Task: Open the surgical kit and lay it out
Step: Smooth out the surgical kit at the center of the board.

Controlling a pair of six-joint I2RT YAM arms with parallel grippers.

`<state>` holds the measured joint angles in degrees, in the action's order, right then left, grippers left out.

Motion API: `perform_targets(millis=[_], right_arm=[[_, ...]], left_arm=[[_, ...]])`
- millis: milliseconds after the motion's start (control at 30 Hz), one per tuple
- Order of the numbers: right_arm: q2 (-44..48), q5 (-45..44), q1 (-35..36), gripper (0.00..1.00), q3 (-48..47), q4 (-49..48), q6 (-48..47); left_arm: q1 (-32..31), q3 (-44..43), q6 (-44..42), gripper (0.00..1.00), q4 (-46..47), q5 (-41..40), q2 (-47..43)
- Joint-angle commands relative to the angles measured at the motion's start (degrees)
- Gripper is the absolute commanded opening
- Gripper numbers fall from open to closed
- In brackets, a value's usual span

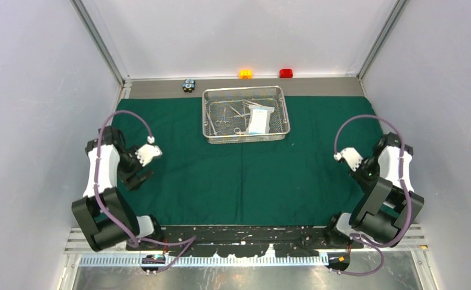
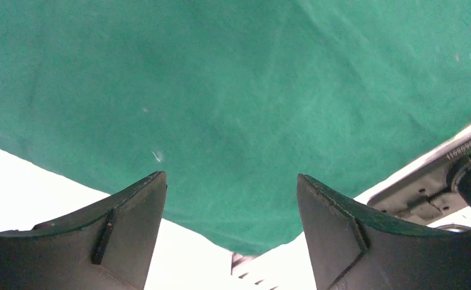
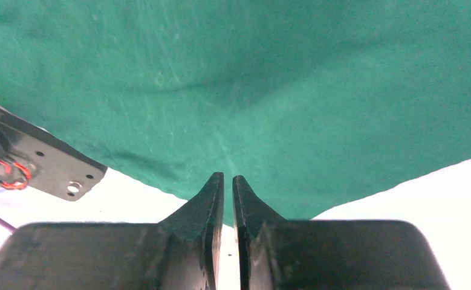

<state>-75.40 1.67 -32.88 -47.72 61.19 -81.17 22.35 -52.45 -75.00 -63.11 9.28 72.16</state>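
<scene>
The dark green cloth (image 1: 245,175) lies spread flat over the table. The silver wire-mesh tray (image 1: 285,112) stands on its far middle. In it lie slim steel instruments (image 1: 224,118) and the flat white-blue packet (image 1: 259,119). My left gripper (image 1: 139,179) hovers over the cloth's left edge. In the left wrist view it (image 2: 231,181) is open and empty above the cloth (image 2: 233,90). My right gripper (image 1: 357,175) hovers over the cloth's right edge. In the right wrist view it (image 3: 228,179) is shut on nothing, above the cloth (image 3: 251,78).
A black-blue block (image 1: 188,85), an orange block (image 1: 245,74) and a red block (image 1: 286,73) sit on the bare strip behind the cloth. White walls close in the left, right and back. The arm bases stand at the near edge.
</scene>
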Motion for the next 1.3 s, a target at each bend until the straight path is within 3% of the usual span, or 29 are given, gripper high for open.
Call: perform_targets(millis=[0,133,333,633,867,1267], right_arm=[[-2.27,12.58,-0.34,0.16,-6.89,7.07,4.28],[-5.91,17.12,-0.36,0.17,-9.09,2.69,10.67],[-11.48,16.69,-0.34,0.16,-8.31,-6.62,16.6],[-17.1,8.61,-0.32,0.15,-1.51,-12.67,13.59],[-16.36,3.77,-0.56,0.14,2.41,-13.38,10.49],[-16.49,0.18,-2.15,0.14,-0.21,-13.99,9.68]], left_arm=[[0.59,-4.77,9.11,0.81,3.27,5.49,6.97],[0.58,-5.89,13.15,0.79,9.15,3.1,13.86],[0.85,-3.16,13.14,0.78,15.79,-1.16,17.65],[1.33,6.46,7.26,0.77,19.67,-5.78,13.88],[1.54,10.6,4.7,0.77,20.62,-8.66,10.91],[1.66,6.44,5.79,0.77,21.62,-10.98,12.06]])
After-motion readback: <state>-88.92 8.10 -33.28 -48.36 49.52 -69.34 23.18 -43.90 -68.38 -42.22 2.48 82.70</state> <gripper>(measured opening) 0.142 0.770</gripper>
